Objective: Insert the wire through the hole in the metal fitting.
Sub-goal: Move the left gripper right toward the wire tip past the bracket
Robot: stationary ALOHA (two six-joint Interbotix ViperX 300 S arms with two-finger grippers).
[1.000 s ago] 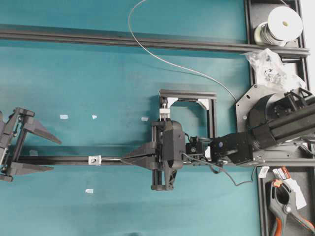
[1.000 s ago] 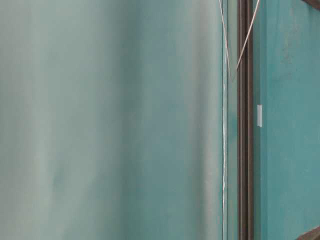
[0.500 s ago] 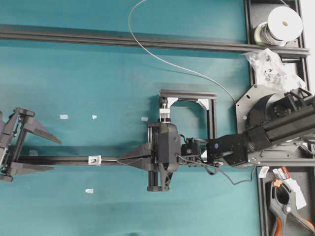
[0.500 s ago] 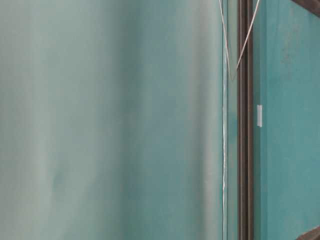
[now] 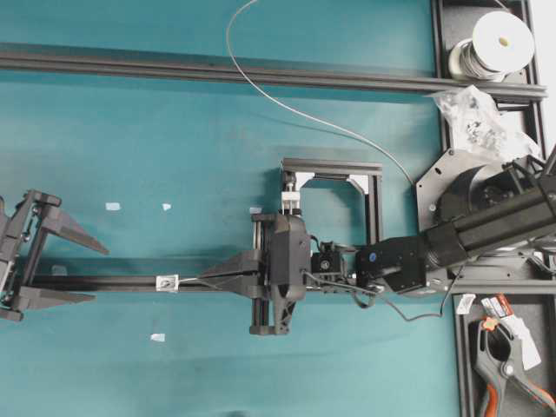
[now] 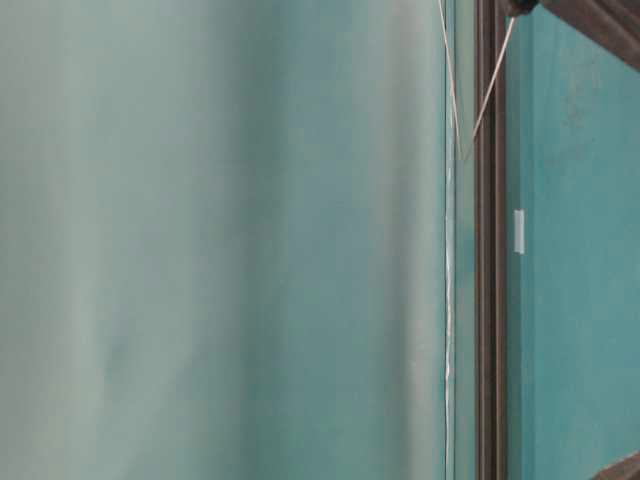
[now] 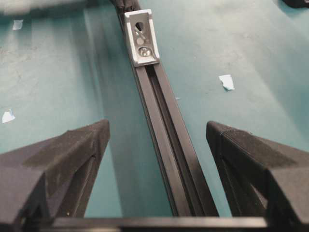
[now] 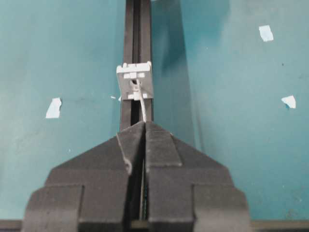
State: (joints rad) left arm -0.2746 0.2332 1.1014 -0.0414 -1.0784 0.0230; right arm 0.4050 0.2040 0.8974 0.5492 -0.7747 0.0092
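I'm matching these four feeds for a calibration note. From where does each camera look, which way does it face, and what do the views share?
Overhead: above, looking down; both arms, left gripper, right gripper, metal fitting on the rail.
Table-level: low, along the teal surface; blurred, a thin wire, dark arm corner.
Left wrist: behind open fingers, along the rail to the fitting.
Right wrist: behind shut jaws holding the wire, facing the fitting.
Both wrist views share fitting and rail, from opposite ends.

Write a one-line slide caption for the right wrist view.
Right gripper, shut on the wire, brings its free end to the hole of the metal fitting on the black rail.
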